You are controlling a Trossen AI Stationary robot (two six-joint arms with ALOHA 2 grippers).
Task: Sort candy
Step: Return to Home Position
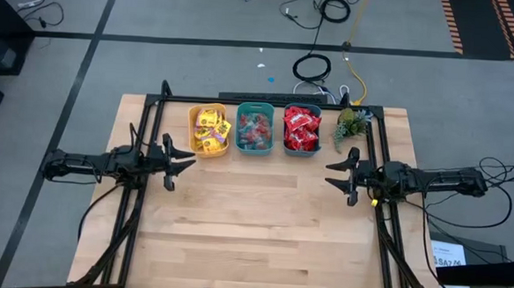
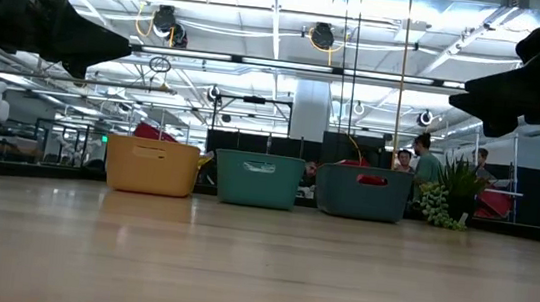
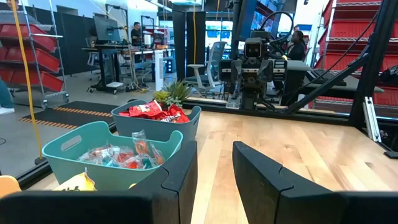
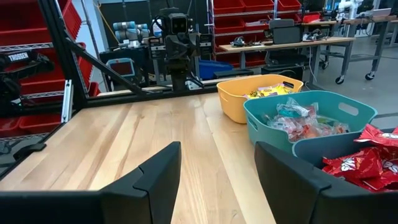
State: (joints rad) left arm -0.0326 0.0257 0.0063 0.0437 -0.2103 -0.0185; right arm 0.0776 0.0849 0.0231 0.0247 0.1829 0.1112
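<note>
**Bins and contents.** Three plastic bins stand in a row at the far edge of the bench [image 1: 261, 232].
- The teal bin [image 1: 256, 104] is the middle one. It holds the clear-wrapped pink and teal pieces [image 1: 254, 135], heaped to about rim level.
- Just beside the teal bin, on the left arm's side, the yellow bin [image 1: 190, 132] holds the yellow packets [image 1: 210, 131].
- Just beside the teal bin, on the right arm's side, the grey-blue bin [image 1: 303, 107] holds the glossy red packets [image 1: 301, 130]. These rise slightly above its rim.
- A small green plant [image 1: 352, 123] stands past the grey-blue bin, on the side away from the teal bin.

All candy in view lies inside these bins.

**Tools.**
- The left tool [image 1: 184, 164] hangs above the bench, out past the yellow bin as seen from the teal bin and nearer the bench's middle. Its fingers are spread apart and empty.
- The right tool [image 1: 335, 174] hangs at the mirrored place, out past the grey-blue bin from the teal bin. Its fingers are likewise spread and empty.

The two tools point toward each other across the bench.

**Candy relative to the tools.** The teal bin's pieces lie between the two tools and farther back. The yellow packets lie near the left tool and the red packets near the right tool. Neither tool touches a bin or its candy.
</note>
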